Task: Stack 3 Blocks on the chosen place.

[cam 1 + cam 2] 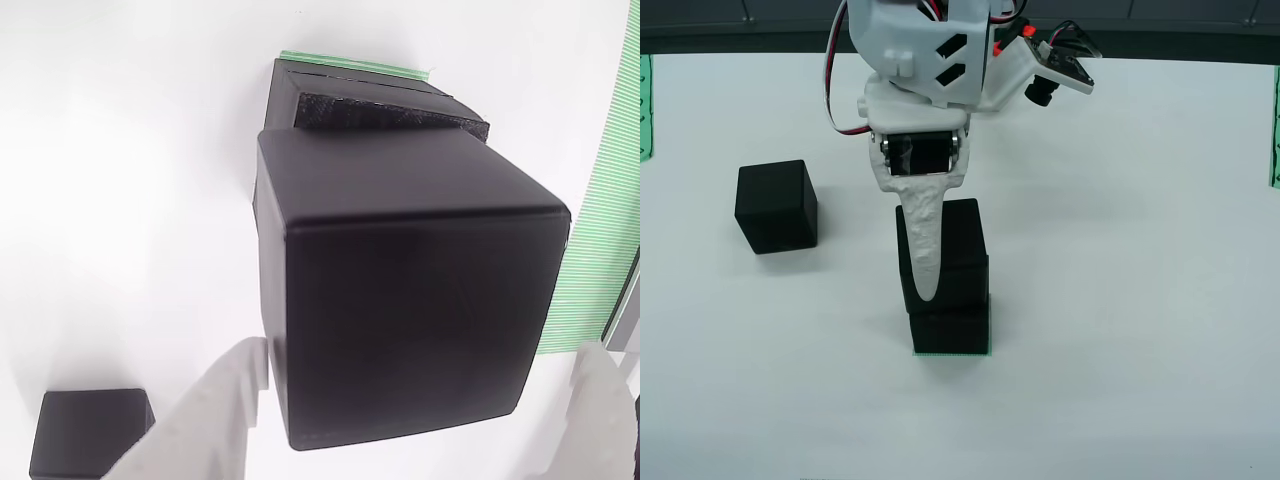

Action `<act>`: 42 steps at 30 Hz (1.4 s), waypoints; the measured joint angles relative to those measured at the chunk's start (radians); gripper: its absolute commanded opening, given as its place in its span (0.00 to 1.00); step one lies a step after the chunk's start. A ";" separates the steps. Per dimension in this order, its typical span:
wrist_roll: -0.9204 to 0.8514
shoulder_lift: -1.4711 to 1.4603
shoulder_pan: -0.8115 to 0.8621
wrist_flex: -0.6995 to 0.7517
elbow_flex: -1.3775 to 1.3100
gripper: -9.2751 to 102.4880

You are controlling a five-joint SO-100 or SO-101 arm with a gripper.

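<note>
In the view from the front, two black blocks are stacked: a rough one (950, 330) rests on the chosen place (950, 354), and a smooth one (958, 250) sits on it, shifted slightly left. My gripper (940, 280) straddles the smooth block, one white finger (925, 250) across its front. In the view that rides on the gripper, the smooth block (410, 300) lies between my fingers of the gripper (425, 350). The left finger (215, 410) touches its edge; a thin gap shows at the right finger (605, 400). The rough block (380, 110) and green patch (350, 62) peek out beyond. The third block (777, 205) (85, 435) stands apart.
A long green striped band (600, 220) runs along the right in the view that rides on the gripper. Green strips (645, 105) mark the white table's side edges in the front view, and a dark border (1160, 40) runs along the back.
</note>
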 measured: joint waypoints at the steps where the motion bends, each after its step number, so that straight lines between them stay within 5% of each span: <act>1: 0.000 0.000 0.000 0.000 0.000 0.42; 19: -0.083 0.097 -0.015 -0.021 0.048 0.42; 37: -0.834 0.561 0.250 -0.164 0.434 0.41; 42: -0.885 0.612 0.362 -0.258 0.546 0.42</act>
